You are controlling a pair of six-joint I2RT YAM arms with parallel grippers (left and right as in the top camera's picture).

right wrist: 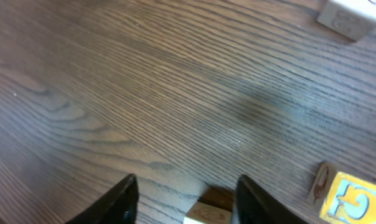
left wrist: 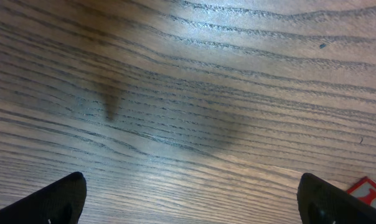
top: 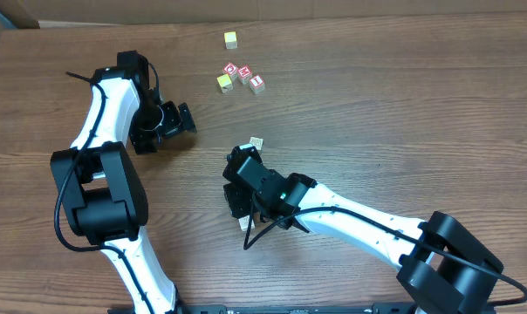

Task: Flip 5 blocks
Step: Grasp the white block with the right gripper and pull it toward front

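Evidently the job is partway at best. The right jaws stand partly parted above the desk (top: 403, 113) with a plain wooden cube (right wrist: 206, 214) between them. It lies nearer one finger than the other, with a clear gap on the far side, so it looks loose rather than gripped and seems to rest on the wood. In the right wrist view a yellow cube with a yellow letter on pale blue lies just outside those jaws to the right, and a pale cream cube (right wrist: 345, 15) sits well ahead of them. Only these three blocks show in that view, and nothing on their faces tells which are already turned, so the count done cannot be read. The left jaws are spread wide and empty, with a red-and-white lettered cube (left wrist: 365, 191) just beyond one tip.
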